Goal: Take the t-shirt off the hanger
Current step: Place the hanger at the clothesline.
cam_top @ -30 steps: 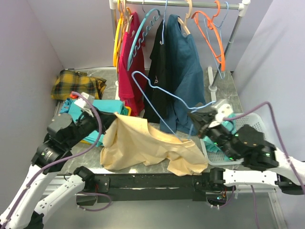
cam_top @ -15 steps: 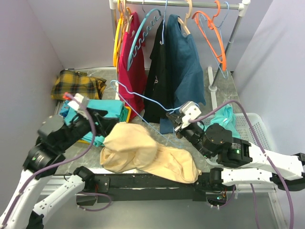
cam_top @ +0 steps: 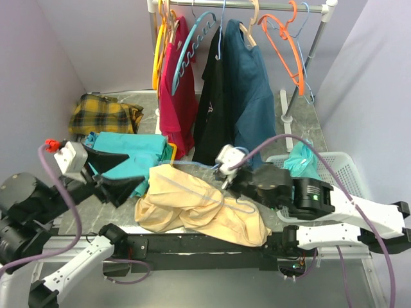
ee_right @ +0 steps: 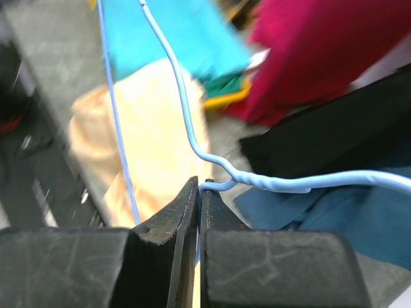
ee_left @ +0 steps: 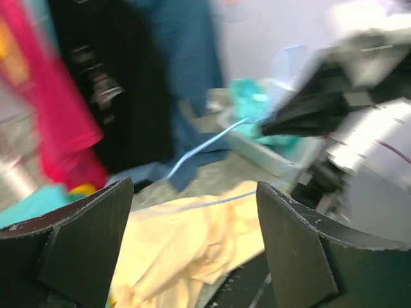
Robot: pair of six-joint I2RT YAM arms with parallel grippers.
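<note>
Right gripper: clamped on blue hanger. Left gripper: wide, empty. I fear the wire snags the unpinned cream t-shirt, lower centre, dragging it.

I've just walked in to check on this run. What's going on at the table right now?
The right gripper is shut on the twisted neck of a light blue wire hanger and holds it high over the table. The cream t-shirt lies crumpled on the table under it and looks free of the hanger, whose wire shows bare. The left gripper is open and empty, off to the left of the shirt.
</note>
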